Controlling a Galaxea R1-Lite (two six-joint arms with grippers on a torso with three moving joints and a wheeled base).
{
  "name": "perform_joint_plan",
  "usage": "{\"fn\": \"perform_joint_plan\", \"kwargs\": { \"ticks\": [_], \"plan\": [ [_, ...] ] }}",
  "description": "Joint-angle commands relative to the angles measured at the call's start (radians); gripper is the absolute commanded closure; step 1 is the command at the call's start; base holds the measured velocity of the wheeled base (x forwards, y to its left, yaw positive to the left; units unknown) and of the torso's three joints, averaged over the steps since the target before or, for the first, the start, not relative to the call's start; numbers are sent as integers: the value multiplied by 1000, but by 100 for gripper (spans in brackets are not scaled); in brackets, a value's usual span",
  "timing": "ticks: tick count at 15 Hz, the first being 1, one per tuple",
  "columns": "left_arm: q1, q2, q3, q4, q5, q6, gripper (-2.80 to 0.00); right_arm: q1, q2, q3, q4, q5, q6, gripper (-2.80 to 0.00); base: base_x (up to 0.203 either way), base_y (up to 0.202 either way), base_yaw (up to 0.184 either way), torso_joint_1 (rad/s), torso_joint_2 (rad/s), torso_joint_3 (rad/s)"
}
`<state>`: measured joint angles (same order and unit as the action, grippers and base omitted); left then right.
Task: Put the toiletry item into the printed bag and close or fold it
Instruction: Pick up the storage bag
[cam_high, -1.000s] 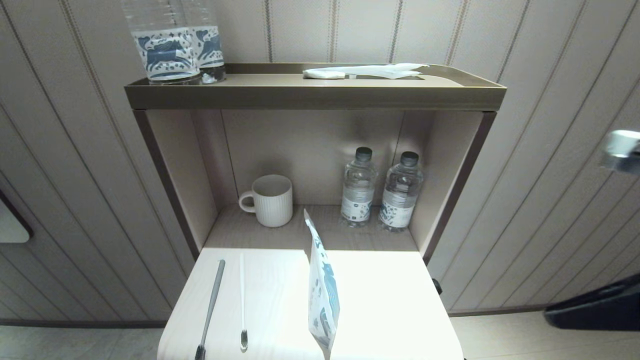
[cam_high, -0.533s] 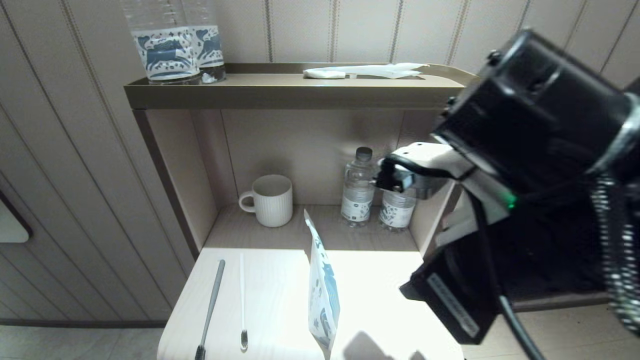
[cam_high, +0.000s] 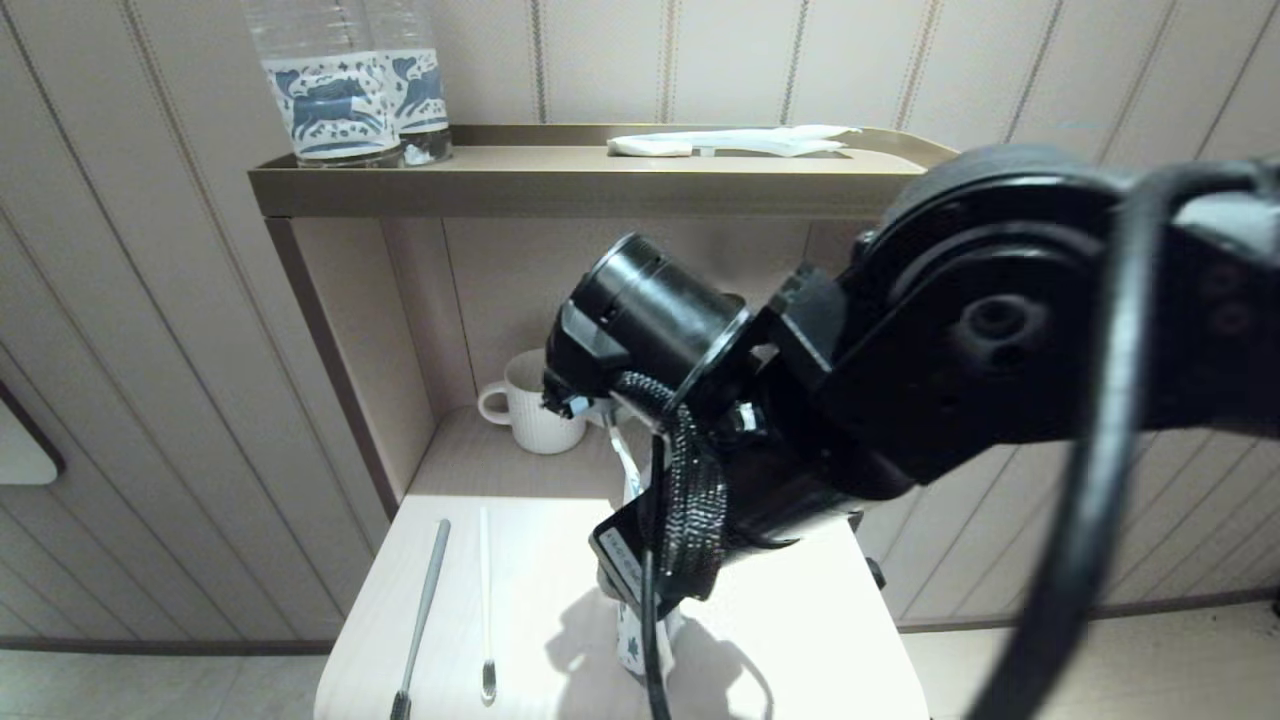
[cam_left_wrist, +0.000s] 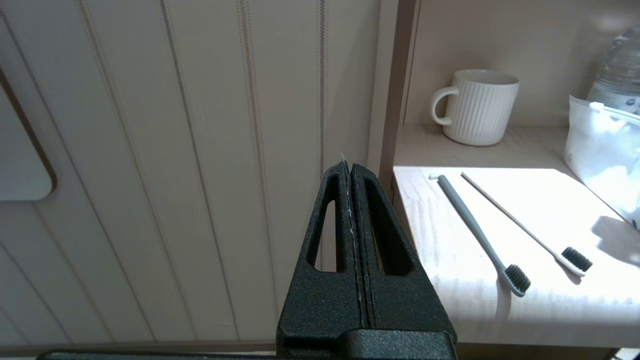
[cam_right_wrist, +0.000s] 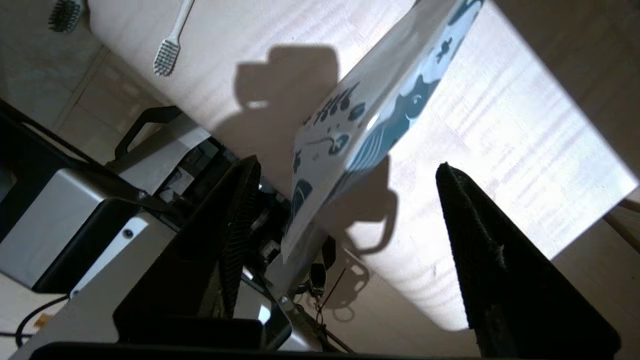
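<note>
The printed bag (cam_right_wrist: 370, 115), white with blue and teal motifs, stands on edge on the pale table (cam_high: 780, 620). In the head view only its bottom (cam_high: 630, 645) shows below my right arm (cam_high: 800, 400) and a strip of its upper part left of the arm. My right gripper (cam_right_wrist: 347, 164) hangs open over the table, and the bag's near corner reaches in between its fingers, close to one of them without touching. Left of the bag lie a grey toothbrush (cam_high: 420, 620) and a white toothbrush (cam_high: 485, 600). My left gripper (cam_left_wrist: 348, 167) is shut and empty, off the table's left side by the wall.
A ribbed white mug (cam_high: 520, 405) stands in the niche behind the table. On the top shelf (cam_high: 600, 185) are two bottles with blue-printed labels (cam_high: 350, 90) and a plain white packet (cam_high: 730, 143). A water bottle (cam_left_wrist: 620, 65) stands behind the bag.
My right arm has swung in from the right and down over the table. It now covers most of the bag and the two niche bottles. Bag and toothbrushes have not moved.
</note>
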<state>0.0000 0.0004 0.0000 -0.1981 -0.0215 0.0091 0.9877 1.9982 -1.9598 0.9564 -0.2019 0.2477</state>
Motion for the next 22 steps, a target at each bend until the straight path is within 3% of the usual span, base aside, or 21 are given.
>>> {"fn": "perform_joint_plan", "kwargs": {
  "ticks": [1, 6, 22],
  "plan": [
    [0, 0, 0, -1, 0, 0, 0, -13, 71, -1, -24, 0, 5, -280, 0, 0, 0, 0, 0, 0],
    [0, 0, 0, -1, 0, 0, 0, -81, 119, -1, -86, -2, 5, -280, 0, 0, 0, 0, 0, 0],
    [-1, 0, 0, -1, 0, 0, 0, -78, 185, 1, -117, -54, 2, -280, 0, 0, 0, 0, 0, 0]
  ]
}}
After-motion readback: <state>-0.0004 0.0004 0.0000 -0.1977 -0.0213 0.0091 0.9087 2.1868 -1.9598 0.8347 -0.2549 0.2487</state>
